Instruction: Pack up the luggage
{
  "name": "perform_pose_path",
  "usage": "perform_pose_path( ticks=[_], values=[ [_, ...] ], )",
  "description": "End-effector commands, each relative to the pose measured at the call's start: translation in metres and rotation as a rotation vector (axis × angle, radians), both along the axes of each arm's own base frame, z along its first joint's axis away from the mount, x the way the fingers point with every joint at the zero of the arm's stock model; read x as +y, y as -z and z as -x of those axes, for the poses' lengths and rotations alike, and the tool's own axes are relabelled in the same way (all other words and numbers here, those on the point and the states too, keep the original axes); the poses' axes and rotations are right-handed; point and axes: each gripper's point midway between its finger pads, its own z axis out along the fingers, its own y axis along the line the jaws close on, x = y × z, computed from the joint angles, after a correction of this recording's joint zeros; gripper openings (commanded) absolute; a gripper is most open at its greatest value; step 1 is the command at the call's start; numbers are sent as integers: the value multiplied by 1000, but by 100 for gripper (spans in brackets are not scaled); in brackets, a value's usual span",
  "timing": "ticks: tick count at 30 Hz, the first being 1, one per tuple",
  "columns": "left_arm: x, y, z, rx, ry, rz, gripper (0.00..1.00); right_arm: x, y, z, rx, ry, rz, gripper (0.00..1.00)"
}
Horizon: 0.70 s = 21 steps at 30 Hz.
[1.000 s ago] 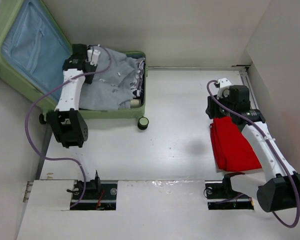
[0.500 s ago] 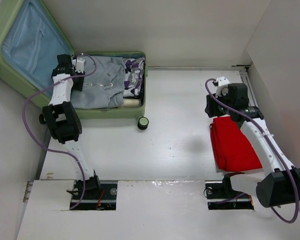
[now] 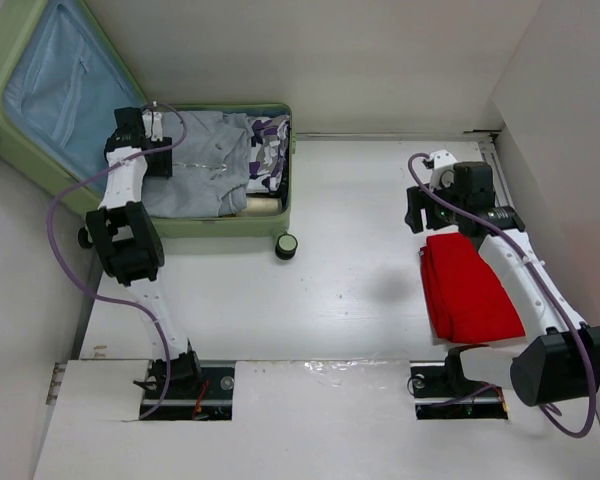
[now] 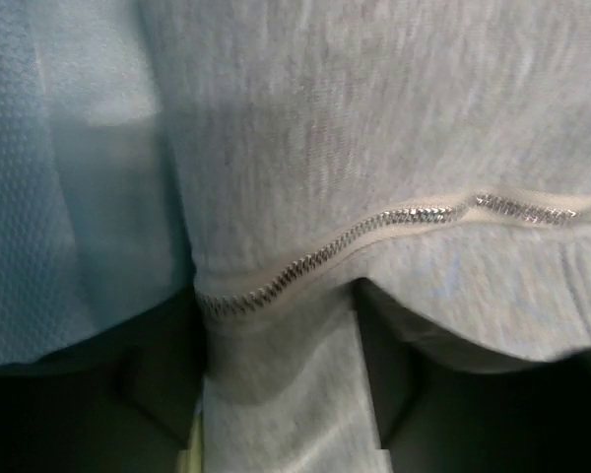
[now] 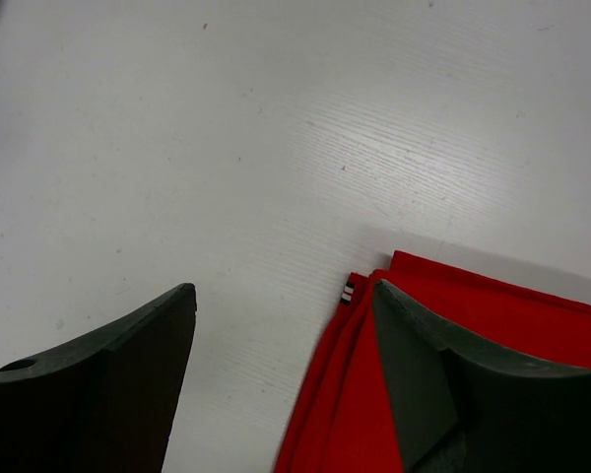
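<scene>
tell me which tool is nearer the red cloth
Right. The right tool hangs over the far corner of the red cloth; the left tool is across the table, at the grey garment in the luggage.

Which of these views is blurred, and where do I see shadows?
Left wrist view: soft, the grey garment and its zipper lie too close to focus. Right wrist view: sharp on the table grain and the red cloth. Top view: even light, one faint round shadow on the table.

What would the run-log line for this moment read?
left fingers: astride grey zip garment in luggage | right fingers: open, at corner of red cloth on table
</scene>
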Motion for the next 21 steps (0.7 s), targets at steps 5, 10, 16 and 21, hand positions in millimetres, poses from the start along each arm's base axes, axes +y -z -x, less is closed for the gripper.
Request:
perform_pose_path(
  ticks=[5, 10, 16, 21],
  values=[
    [32, -122, -5, -255, -240, -164, 85, -1, -39, -15, -93, -7, 0, 80],
    [13, -199, 17, -371, -224, -247, 100, -43, -40, -10, -32, 136, 121, 100],
    [-71, -221, 49, -431, 18, -283, 100, -102, 3, 22, 146, 347, 236, 100],
    [-105, -175, 66, -308, 82, -352, 100, -104, 71, 71, 331, 432, 243, 100]
  ],
)
